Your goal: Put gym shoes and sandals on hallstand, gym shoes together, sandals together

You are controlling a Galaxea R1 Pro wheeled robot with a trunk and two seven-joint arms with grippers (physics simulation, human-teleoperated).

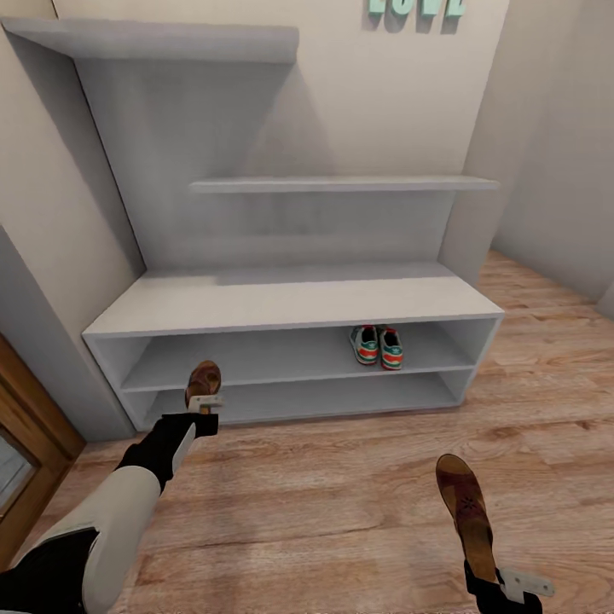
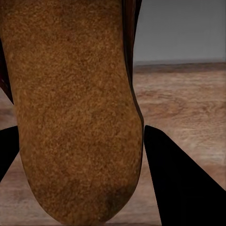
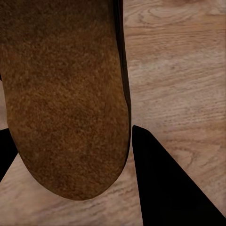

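Note:
The pale grey hallstand (image 1: 290,303) stands ahead against the wall. Both gym shoes (image 1: 376,345) sit side by side on its upper open shelf, toward the right. My left gripper (image 1: 203,408) is shut on one brown sandal (image 1: 204,380), held upright in front of the rack's lower left shelves. Its tan sole (image 2: 70,108) is large in the left wrist view, clamped between dark fingers (image 2: 181,188). At the lower right, my right gripper (image 1: 499,584) is shut on the other sandal (image 1: 465,512), above the corridor floor (image 1: 341,486). Its sole (image 3: 63,99) is large in the right wrist view.
A wooden door frame (image 1: 26,443) stands at the left. Two stepped wall shelves (image 1: 341,183) rise above the bench top, with teal letters (image 1: 418,7) on the wall. A grey wall (image 1: 563,153) closes the right side. Open floor lies before the rack.

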